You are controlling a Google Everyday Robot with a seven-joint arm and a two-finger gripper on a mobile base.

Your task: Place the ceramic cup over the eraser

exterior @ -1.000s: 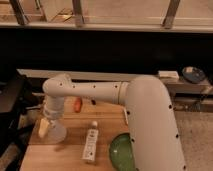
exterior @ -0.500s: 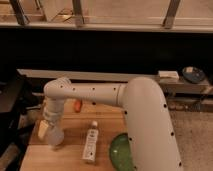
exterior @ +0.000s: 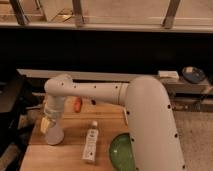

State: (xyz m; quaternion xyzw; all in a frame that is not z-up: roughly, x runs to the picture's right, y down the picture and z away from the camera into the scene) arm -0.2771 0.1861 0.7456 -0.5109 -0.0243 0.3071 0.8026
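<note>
While the gripper [exterior: 48, 123] hangs above, the ceramic cup [exterior: 54, 135] stands vertical

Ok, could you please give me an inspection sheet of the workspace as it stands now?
Surface: wooden table, bearing several things.
Job's things: ceramic cup on the table's left part; eraser not seen.
Clutter: orange-red oblong; white bottle lying down; green bowl by the arm.
Grippers: hand at the cup's top.
Cables: nothing seen.
Surroundings: ledge behind with a white block and a dark dish.
</note>
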